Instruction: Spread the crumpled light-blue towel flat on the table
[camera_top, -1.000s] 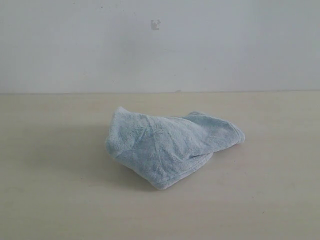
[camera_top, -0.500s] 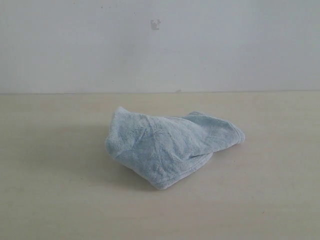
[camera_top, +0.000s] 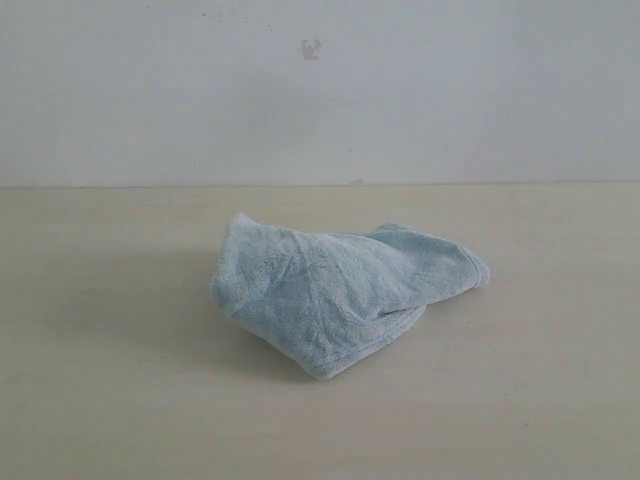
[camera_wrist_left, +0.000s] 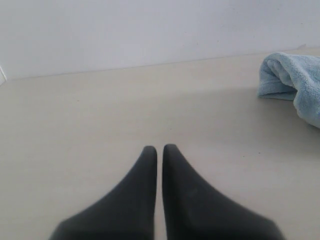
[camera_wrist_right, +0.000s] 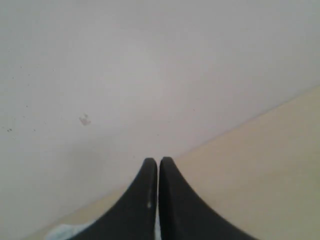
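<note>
Clenched tight and holding nothing, the left gripper (camera_wrist_left: 159, 148) shows its two tapered black fingers with only a hairline slit between them, hanging over bare tabletop, well apart from the cloth. The right gripper (camera_wrist_right: 158, 160) is clamped together in the same way, also empty, and faces mostly the wall with a strip of table beyond its tips.

In the exterior view the plain white wall (camera_top: 450, 90) fills the upper part of the frame, down to a straight horizontal edge a little above the middle. Below that edge the table (camera_top: 100, 400), pale beige and smooth, takes up the whole lower part from the left border to the right.

The towel (camera_top: 340, 295) lies on the table just right of the frame's centre, a light-blue fleecy heap folded over itself. Its rounded bulk sits toward the left, one flap tapers out to the right, and a hemmed corner points down toward the lower middle of the frame. A soft shadow spreads on the table to its left. The left wrist view catches one rolled end of it (camera_wrist_left: 295, 80) resting on the surface.

Smallest of all, a faint grey mark (camera_top: 311, 48) sits on the wall near the top centre
</note>
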